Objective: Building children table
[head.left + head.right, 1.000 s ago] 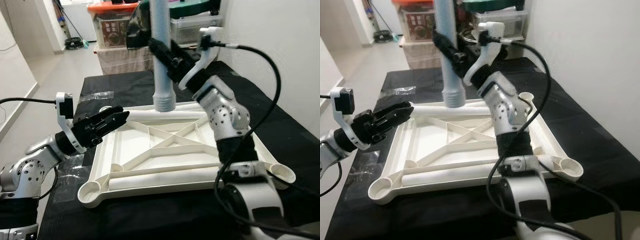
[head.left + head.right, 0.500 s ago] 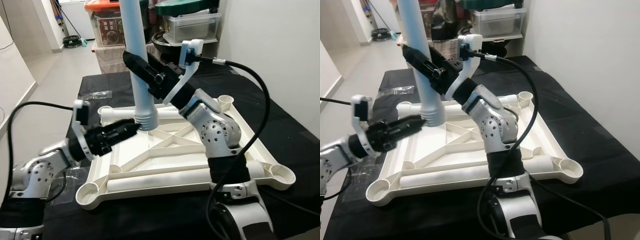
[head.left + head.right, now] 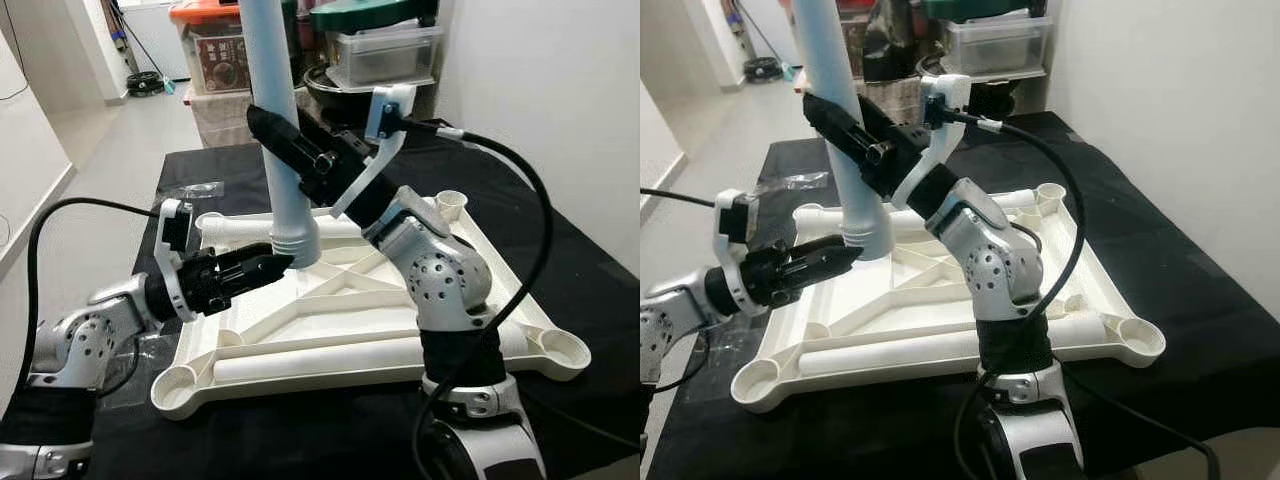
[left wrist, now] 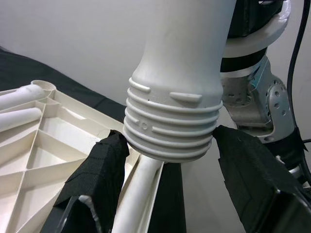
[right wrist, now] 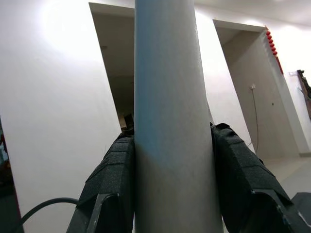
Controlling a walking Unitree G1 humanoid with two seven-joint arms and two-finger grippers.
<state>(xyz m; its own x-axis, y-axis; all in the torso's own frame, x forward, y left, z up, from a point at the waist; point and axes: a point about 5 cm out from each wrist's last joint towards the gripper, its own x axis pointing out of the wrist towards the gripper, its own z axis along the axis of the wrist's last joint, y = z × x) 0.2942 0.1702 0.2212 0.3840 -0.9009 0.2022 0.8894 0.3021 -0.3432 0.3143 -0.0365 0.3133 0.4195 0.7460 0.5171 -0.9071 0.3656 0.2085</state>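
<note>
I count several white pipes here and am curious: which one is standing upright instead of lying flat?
The tall white plastic table leg clamped by the right end effector stands upright, its ribbed end between the left end effector's fingers. The others lie in the white tabletop frame.

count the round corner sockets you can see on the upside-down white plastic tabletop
4. Near left socket, near right socket, far right socket, and far left socket behind the upright white plastic table leg that the right gripper holds.

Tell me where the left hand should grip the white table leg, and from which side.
Grip the table leg at its ribbed threaded end, coming in from the robot's left, fingers either side. The ridges probably give purchase, and the right hand already clamps the smooth shaft higher up. The left hand is open and straddles that end.
</note>
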